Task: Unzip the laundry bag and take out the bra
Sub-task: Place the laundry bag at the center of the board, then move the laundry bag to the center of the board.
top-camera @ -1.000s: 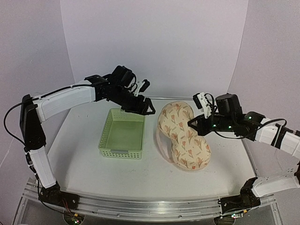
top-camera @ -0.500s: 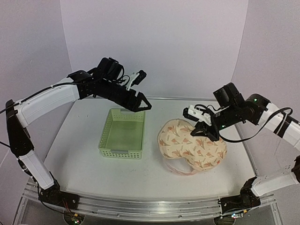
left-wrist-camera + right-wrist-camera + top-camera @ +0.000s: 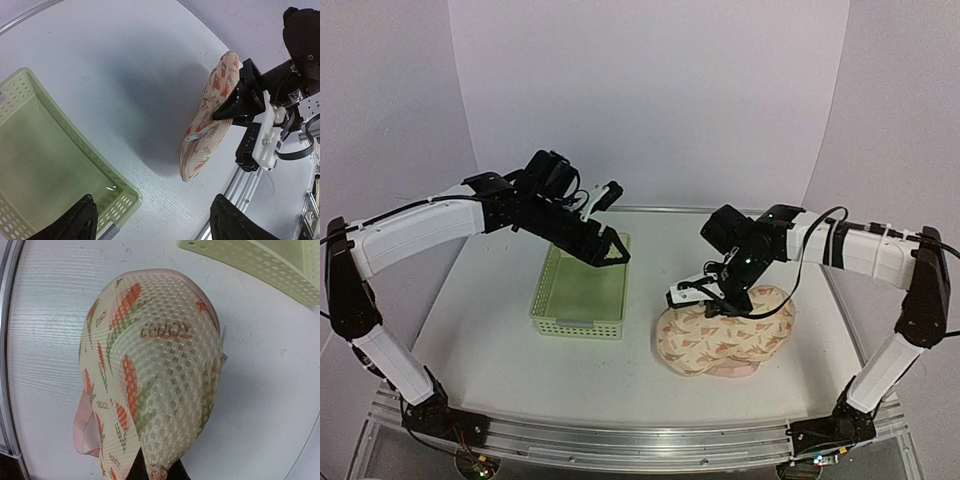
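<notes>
The laundry bag (image 3: 725,338), beige with red-and-green print and pink edging, lies at the table's right of middle. My right gripper (image 3: 712,298) is shut on a pinch of its top fabric near the middle; in the right wrist view the bag (image 3: 150,365) bulges up between my fingertips (image 3: 156,472). A pink loop (image 3: 84,432) hangs at its side. My left gripper (image 3: 610,257) is open and empty above the basket's far right corner. The left wrist view shows the bag (image 3: 212,112) on edge with a silver zip puller (image 3: 197,133). The bra is hidden.
A light green lattice basket (image 3: 578,324) stands left of the bag, with nothing in it; it also shows in the left wrist view (image 3: 120,192) and the right wrist view (image 3: 260,265). The table's metal front rail (image 3: 620,435) runs along the near edge.
My right gripper has swung left and nearer with the bag in its grip, turning the bag to lie crosswise. My left gripper has shifted over the basket.
</notes>
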Controlling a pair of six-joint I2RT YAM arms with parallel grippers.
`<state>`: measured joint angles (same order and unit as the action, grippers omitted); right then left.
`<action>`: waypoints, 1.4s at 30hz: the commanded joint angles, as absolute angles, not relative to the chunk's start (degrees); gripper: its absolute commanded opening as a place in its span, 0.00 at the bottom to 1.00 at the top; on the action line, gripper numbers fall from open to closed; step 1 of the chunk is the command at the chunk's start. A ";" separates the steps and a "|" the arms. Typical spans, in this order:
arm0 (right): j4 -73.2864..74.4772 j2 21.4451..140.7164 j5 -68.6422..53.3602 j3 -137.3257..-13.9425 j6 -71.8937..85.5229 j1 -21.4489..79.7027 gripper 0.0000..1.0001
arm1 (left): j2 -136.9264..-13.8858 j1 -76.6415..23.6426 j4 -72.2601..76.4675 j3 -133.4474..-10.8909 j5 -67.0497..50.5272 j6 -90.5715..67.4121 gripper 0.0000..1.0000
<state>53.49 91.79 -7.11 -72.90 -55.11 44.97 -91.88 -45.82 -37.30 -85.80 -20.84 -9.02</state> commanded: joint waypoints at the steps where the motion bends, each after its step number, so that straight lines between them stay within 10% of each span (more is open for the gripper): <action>1: 48.72 95.59 -1.66 -76.99 -56.61 47.18 0.13 | -86.55 -46.03 -33.25 -82.04 -18.61 -10.79 0.78; 10: 39.09 89.32 8.03 -75.56 -47.68 47.82 0.48 | -84.58 -46.05 -30.90 -76.82 -19.51 -12.26 0.79; 23: 31.35 66.79 17.03 -63.17 -3.30 43.62 0.62 | -98.53 -50.32 -31.87 -91.23 -21.68 -8.08 0.81; 27: 28.85 57.33 19.36 -52.60 15.23 42.77 0.93 | -105.90 -50.78 -32.63 -97.99 -22.66 -7.75 0.81; 42: 21.89 40.74 5.60 -23.36 61.86 42.42 0.90 | -132.01 -51.44 -36.80 -118.64 -30.46 -6.80 0.81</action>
